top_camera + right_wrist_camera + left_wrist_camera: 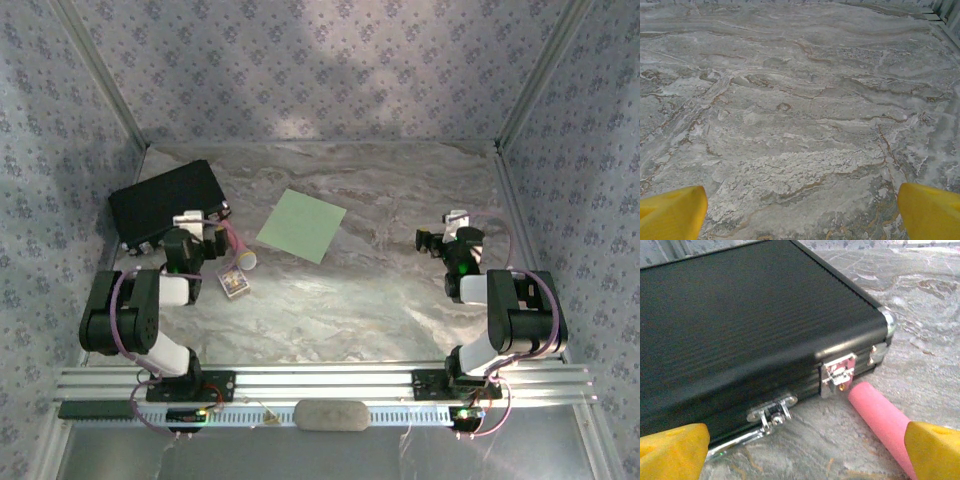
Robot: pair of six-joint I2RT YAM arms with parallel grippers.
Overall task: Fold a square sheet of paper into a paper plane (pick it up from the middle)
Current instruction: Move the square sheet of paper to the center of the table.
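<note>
Both arms sit low at the near edge of the table, one to each side. This leaves the middle free for folding.

The left gripper has its jaws spread wide with nothing between them. Its yellow fingertips frame the latched edge of the black box and one end of the pink cylinder. The right gripper is likewise spread and holds nothing; it is aimed at the marbled table surface.

Just ahead of the left arm lies the small card box (not a task item). Farther out, the square sheet of paper lies flat and uncreased, turned cornerwise, a little to the left arm's side of centre. It touches neither gripper. It is near the left one, with the pink cylinder between them, and well apart from the right one.

Judgement: no fold has been started. The next move calls for a pinch at the sheet's middle. Thin, flat paper may slide rather than lift.
</note>
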